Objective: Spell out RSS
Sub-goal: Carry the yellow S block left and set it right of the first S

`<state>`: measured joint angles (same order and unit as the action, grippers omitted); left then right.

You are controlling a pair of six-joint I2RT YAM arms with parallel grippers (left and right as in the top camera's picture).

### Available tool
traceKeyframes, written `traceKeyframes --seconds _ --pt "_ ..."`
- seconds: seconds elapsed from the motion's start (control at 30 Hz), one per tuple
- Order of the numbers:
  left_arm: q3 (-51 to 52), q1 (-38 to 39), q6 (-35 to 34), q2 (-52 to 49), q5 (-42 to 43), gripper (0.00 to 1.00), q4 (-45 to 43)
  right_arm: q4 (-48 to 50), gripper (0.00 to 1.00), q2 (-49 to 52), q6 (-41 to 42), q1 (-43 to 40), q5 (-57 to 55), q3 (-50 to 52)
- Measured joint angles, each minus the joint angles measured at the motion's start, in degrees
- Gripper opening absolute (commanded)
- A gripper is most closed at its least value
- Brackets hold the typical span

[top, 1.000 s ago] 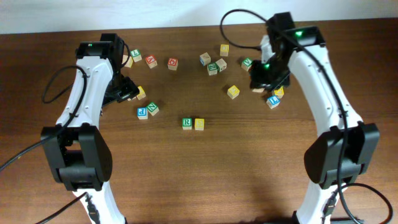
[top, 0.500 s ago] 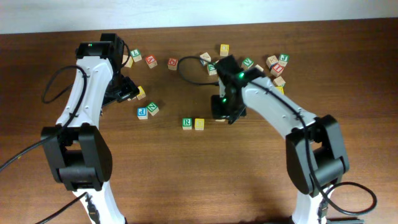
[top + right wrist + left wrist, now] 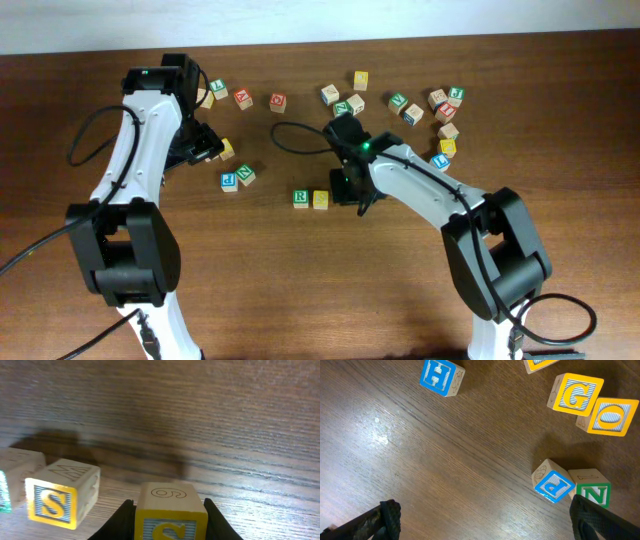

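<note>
Held S block (image 3: 171, 510) sat clamped in the right end effector (image 3: 170, 522), beside the second S block (image 3: 60, 502). Left end effector (image 3: 485, 520) gaped, empty.

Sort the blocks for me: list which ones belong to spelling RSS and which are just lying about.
For the job:
R block
placed S block beside it
second S block, held in the right gripper

Lying about:
P block
N block
G block
O block
blue block
scattered blocks at the back

A robotics lab bench: two white arms (image 3: 135, 145) at a wooden table (image 3: 300, 290) strewn with letter blocks (image 3: 277, 102)
</note>
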<state>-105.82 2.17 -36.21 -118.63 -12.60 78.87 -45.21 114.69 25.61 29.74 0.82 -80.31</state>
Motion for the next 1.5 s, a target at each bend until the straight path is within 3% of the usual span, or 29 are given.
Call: traceKeyframes --seconds 1.0,1.33,1.43,1.5 --pt "0.0 0.0 0.0 0.0 0.0 0.99 0.0 2.3 0.28 2.6 -0.1 1.5 -0.8 0.1" --pt "0.0 0.0 0.0 0.0 0.0 0.99 0.0 2.9 0.32 2.6 -0.3 2.5 -0.9 0.1" --pt "0.0 0.0 0.0 0.0 0.0 0.99 0.0 2.9 0.32 2.6 -0.3 2.5 -0.9 0.1" --pt "0.0 0.0 0.0 0.0 0.0 0.99 0.0 2.9 0.26 2.6 -0.3 2.5 -0.9 0.1"
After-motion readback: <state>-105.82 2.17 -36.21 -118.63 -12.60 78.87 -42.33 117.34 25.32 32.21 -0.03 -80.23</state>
